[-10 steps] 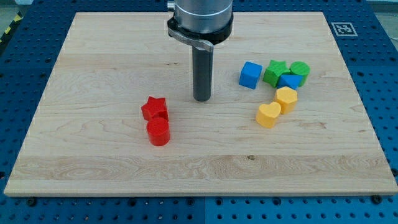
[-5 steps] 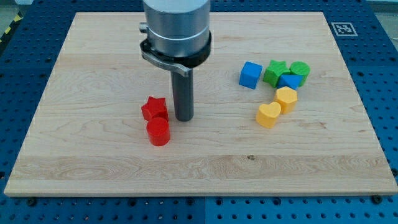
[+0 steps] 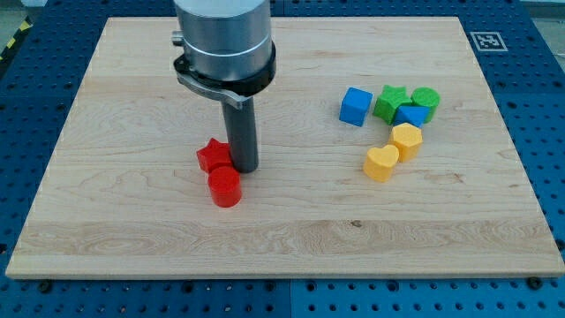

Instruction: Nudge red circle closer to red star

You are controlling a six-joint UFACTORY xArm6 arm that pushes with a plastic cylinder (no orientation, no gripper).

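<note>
The red circle [image 3: 224,187] is a short red cylinder at the board's lower left of centre. The red star [image 3: 212,155] sits just above it, touching it. My tip [image 3: 242,169] stands on the board at the star's right edge, touching or nearly touching it, and just above and to the right of the red circle. The rod hides part of the star's right side.
A cluster sits at the view's right: a blue cube [image 3: 355,106], a green star [image 3: 389,103], a green cylinder [image 3: 425,102], a second blue block [image 3: 410,115], a yellow hexagon [image 3: 406,140] and a yellow heart [image 3: 381,163]. A printed marker [image 3: 485,41] is at the board's top right corner.
My tip has moved left and down from the board's centre to the red star's right edge. The star has shifted slightly left. The red circle has not moved.
</note>
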